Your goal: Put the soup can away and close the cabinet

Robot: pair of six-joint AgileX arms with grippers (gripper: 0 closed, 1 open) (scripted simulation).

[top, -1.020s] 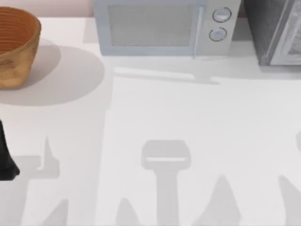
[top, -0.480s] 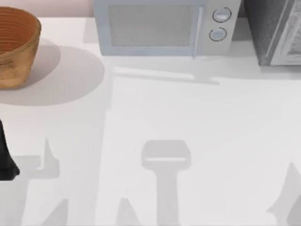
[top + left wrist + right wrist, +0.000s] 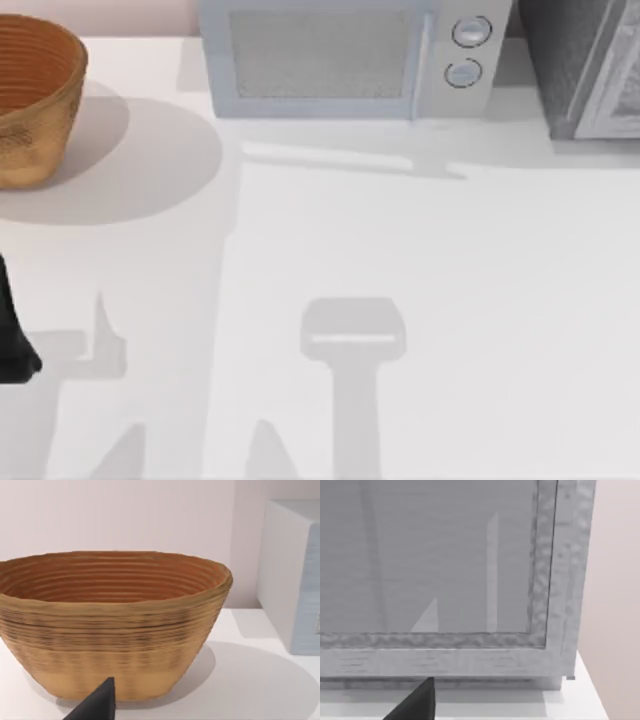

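Close before the right gripper [image 3: 417,700], the cabinet [image 3: 470,580] door's framed corner

A round woven basket [image 3: 35,95] in brown and tan sits at the back left of the white table [image 3: 400,260]. It is open on top (you can see the ridged rings inside). Well apart from it, in the back middle, stands a light grey boxy microwave [image 3: 345,58] with two round knobs [image 3: 466,52] on its right side.

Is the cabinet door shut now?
Looks shut: in the right wrist view the cabinet door panel lies flush in its frame, no gap showing. The top view crops it.
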